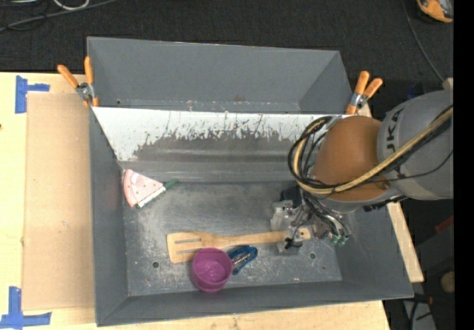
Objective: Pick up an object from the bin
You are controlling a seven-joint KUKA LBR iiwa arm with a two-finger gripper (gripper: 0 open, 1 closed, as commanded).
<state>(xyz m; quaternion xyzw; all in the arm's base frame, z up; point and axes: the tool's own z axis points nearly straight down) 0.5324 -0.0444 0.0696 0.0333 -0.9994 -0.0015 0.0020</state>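
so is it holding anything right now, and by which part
Cannot tell: the end effector sits at the handle end of the wooden spatula.

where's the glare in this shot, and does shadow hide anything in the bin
In the camera view, the strongest glare is a pale band along the back wall of the bin. In the same view the floor looks darker under the arm, around the gripper and the handle end of the wooden spatula. The purple cup and pink wedge lie evenly lit, with nothing hidden.
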